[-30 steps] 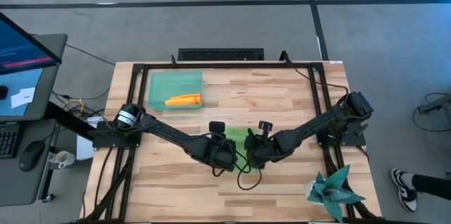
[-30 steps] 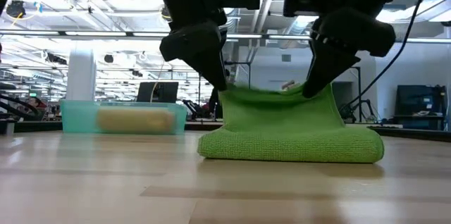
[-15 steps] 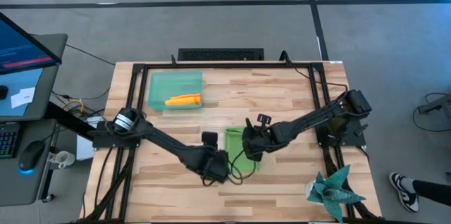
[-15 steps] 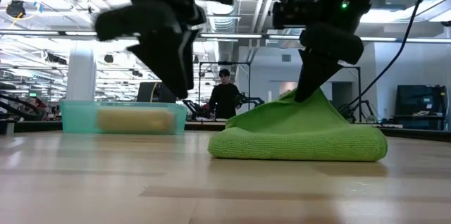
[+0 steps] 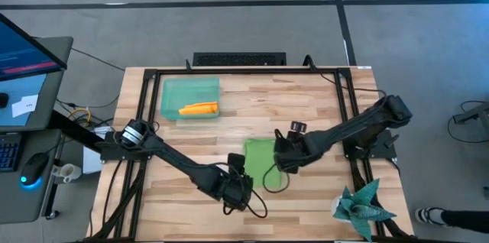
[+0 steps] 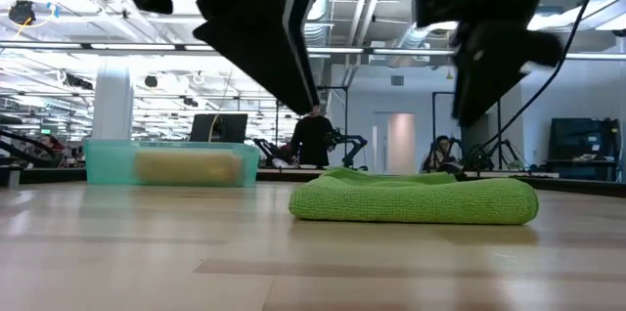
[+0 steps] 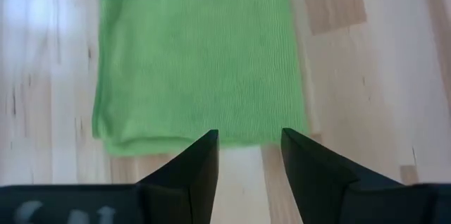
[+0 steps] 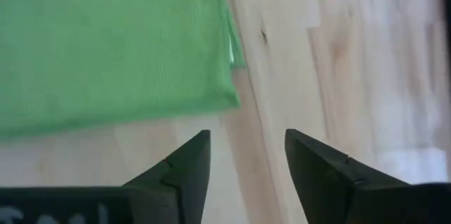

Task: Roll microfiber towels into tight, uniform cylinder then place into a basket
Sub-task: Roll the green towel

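Lime-green microfiber towel [image 5: 259,155] folded flat mid-counter, soft and floppy, best pinched at its near edge; left claw [image 7: 248,155] and right claw [image 8: 245,155] both spread apart, empty, just above.

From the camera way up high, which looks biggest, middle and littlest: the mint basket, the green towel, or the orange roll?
1. basket
2. green towel, folded flat
3. orange roll, lying in the basket
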You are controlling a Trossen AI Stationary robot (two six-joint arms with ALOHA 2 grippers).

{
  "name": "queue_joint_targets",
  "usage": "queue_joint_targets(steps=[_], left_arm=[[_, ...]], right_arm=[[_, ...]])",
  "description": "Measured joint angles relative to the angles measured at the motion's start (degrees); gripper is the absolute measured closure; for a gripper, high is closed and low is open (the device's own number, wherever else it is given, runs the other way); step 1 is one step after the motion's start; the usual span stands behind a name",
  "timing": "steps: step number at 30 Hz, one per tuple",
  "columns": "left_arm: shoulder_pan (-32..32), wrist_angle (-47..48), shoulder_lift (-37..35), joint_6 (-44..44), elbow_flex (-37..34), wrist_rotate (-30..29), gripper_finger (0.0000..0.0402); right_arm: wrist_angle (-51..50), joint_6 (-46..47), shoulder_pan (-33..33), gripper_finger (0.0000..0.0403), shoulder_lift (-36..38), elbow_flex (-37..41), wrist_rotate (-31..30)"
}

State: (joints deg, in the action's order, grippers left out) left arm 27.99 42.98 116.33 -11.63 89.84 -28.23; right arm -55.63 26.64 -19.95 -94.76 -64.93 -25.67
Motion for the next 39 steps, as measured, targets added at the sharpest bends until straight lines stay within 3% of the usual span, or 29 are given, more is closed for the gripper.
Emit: queue_joint_targets(steps=[3,9,17,22,27,31,39], left_arm=[[-0.20,-1.51,0.00,1.27,0.00,-0.07,0.0254],[-0.12,-3.52,0.00,2.13,0.00,-0.34,0.0254],[0.09,-5.58,0.00,3.90,0.00,-0.55,0.0254],[0.05,-11.63,0.00,5.65,-3.35,-0.68,0.0254],[0.08,-20.43,0.02,9.64,-8.86,-0.74,0.0254],[-0.29,-21.76,0.05,9.12,-10.44,-0.19,0.0254],[-0.83,-29.01,0.04,9.03,-16.53,2.15,0.0254]], right_arm=[[-3.84,2.83,-3.76,0.0200,3.33,0.01,-2.04],[-5.52,9.90,-14.97,0.0214,10.09,1.23,-12.32],[10.14,15.58,-25.75,0.0229,14.95,12.98,-16.85],[26.51,8.22,-28.23,0.0228,11.57,18.19,-16.45],[37.62,-0.17,-28.85,0.0228,4.79,18.74,-16.35],[46.48,-5.83,-28.47,0.0230,-0.37,18.74,-16.20],[56.02,-13.57,-26.00,0.0230,-7.60,18.74,-15.19]])
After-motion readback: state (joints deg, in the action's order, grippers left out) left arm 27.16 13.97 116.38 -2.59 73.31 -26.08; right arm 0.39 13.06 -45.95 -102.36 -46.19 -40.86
